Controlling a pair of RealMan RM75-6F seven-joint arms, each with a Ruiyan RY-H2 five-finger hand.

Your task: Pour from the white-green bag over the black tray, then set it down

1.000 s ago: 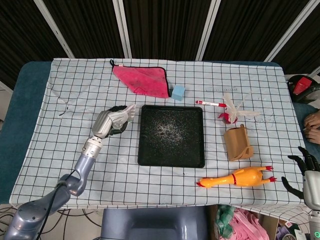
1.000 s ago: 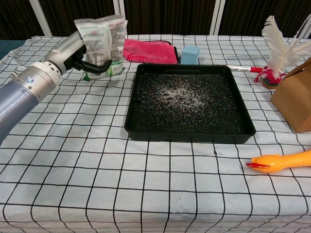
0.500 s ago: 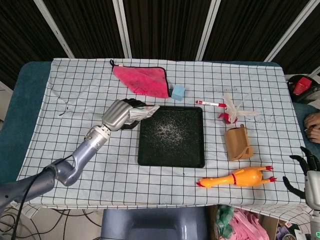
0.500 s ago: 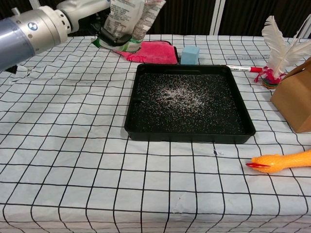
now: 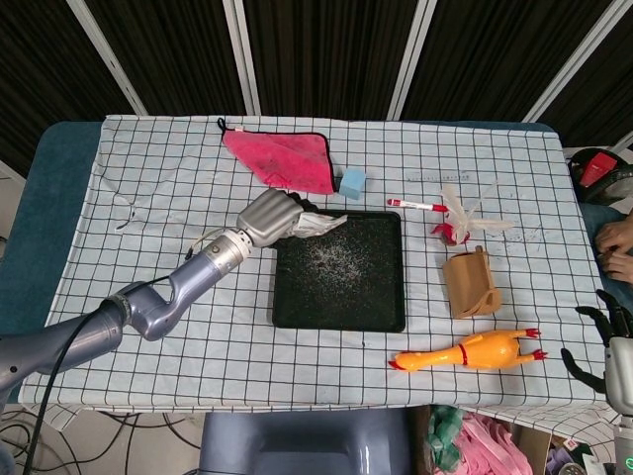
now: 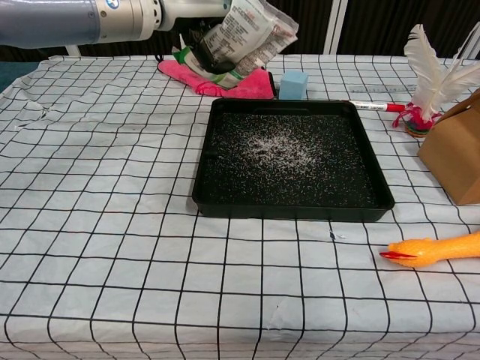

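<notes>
My left hand (image 5: 269, 216) holds the white-green bag (image 6: 244, 35) in the air above the far left corner of the black tray (image 5: 339, 315). The bag leans over, its top pointing right toward the tray's middle; its green bottom end (image 6: 196, 66) sits in the hand (image 6: 196, 34). In the head view the bag (image 5: 318, 224) overlaps the tray's left rim. White grains lie scattered on the tray floor (image 6: 292, 154). My right hand (image 5: 603, 341) hangs off the table's right edge, fingers apart, holding nothing.
A pink cloth (image 5: 282, 157) and a blue block (image 5: 351, 182) lie behind the tray. To the tray's right are a red-white pen (image 5: 417, 206), a white feather toy (image 5: 465, 216) and a brown holder (image 5: 470, 282). A rubber chicken (image 5: 467, 351) lies at the front right.
My left arm has carried the bag, already held in the air left of the tray, right and up, and tilted it over the tray's far left corner. The right hand stays put.
</notes>
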